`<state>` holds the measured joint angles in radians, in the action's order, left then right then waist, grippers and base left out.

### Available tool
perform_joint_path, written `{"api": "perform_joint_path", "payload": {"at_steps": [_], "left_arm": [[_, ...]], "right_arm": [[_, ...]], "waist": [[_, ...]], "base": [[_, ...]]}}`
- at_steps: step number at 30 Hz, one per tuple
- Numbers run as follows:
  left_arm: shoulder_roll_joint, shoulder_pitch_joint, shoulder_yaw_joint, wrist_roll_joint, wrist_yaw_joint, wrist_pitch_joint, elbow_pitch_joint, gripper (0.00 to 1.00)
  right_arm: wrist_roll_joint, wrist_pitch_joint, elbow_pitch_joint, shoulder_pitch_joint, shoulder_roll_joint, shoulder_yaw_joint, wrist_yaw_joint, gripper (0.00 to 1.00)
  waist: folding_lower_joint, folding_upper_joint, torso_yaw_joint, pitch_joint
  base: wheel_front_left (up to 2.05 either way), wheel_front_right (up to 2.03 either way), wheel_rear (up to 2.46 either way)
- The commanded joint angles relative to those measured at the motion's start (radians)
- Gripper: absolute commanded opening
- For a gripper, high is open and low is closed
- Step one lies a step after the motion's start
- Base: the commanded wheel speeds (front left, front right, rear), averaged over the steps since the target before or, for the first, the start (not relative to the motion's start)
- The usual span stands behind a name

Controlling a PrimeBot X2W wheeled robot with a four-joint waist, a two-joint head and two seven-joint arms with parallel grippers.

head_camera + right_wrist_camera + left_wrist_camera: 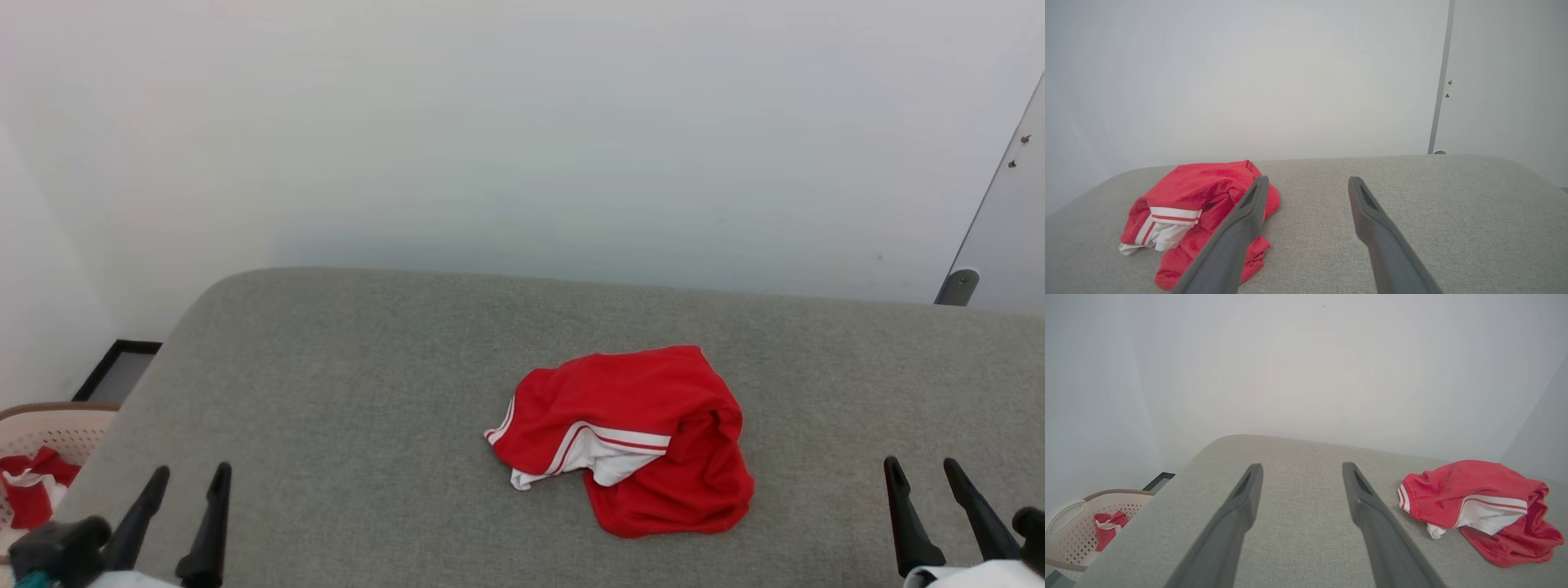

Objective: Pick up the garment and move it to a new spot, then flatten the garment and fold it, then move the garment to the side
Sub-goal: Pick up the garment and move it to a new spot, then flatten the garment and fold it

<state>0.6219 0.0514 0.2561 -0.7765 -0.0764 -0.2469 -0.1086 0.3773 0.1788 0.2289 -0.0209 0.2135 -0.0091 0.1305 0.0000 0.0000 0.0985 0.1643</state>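
Observation:
The garment [633, 441] is a crumpled red heap with a white panel and red-and-white striped trim, lying a little right of centre on the grey padded surface [343, 392]. In the left wrist view the garment [1478, 506] lies at the right, beyond the fingers. In the right wrist view the garment [1196, 208] sits at the left, partly behind one finger. My left gripper [190, 475] stands open at the lower left, far from the cloth. My right gripper [924, 467] stands open at the lower right, empty too.
A pale perforated basket [61, 429] with red and white cloth inside stands on the floor off the surface's left edge. A white wall rises close behind the surface. A grey panel [1008, 212] stands at the far right.

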Motion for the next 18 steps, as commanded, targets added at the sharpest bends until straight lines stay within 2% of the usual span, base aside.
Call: {"api": "perform_joint_path", "payload": {"at_steps": [1,9,18], "left_arm": [[0.004,0.024,-0.017,-0.008,0.014,-0.008,0.000,1.00],[-0.003,0.076,-0.061,-0.017,0.032,-0.016,-0.002,1.00],[-0.012,0.076,-0.063,-0.020,0.049,-0.016,0.004,1.00]], "right_arm": [[-0.005,0.012,0.004,-0.019,-0.004,-0.010,0.000,1.00],[-0.018,0.030,0.002,-0.045,-0.013,-0.032,0.000,1.00],[-0.026,0.027,-0.005,-0.041,-0.019,-0.027,0.000,1.00]], "waist": [[0.0000,0.0000,0.007,0.003],[0.0000,0.0000,0.023,0.004],[0.0000,0.0000,0.026,-0.006]], "base": [[0.00,0.00,0.00],[0.00,0.00,0.00],[0.00,0.00,0.00]]}}
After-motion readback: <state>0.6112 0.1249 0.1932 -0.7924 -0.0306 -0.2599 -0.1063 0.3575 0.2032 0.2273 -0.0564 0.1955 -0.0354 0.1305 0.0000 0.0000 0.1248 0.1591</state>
